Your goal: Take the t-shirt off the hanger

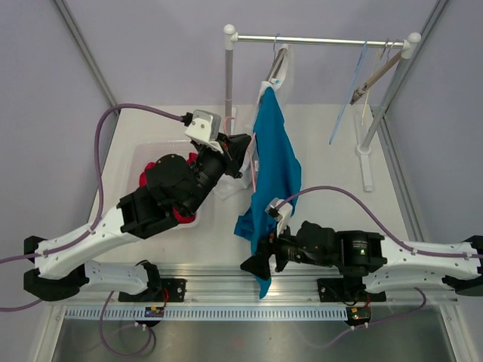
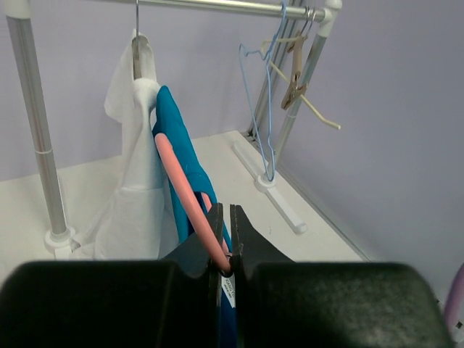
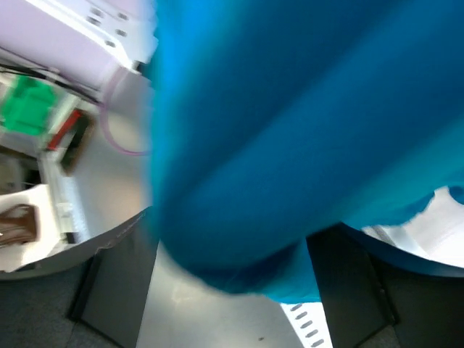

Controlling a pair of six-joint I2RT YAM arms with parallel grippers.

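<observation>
Teal t-shirt (image 1: 275, 162) cloth draped mid-frame from the pink hanger (image 2: 185, 188), which my left hand (image 2: 225, 250) held clamped, while my right hand (image 1: 260, 262) sat at the lower hem, open and closing, not yet gripping it, so I judged peeling was underway and next needed a steady pull toward the bottom edge.

T-shirt (image 1: 275, 151) on hanger (image 2: 179, 181) below rail (image 1: 324, 39), bin (image 1: 139, 160) to its left, spare hangers (image 1: 375, 78) right
</observation>
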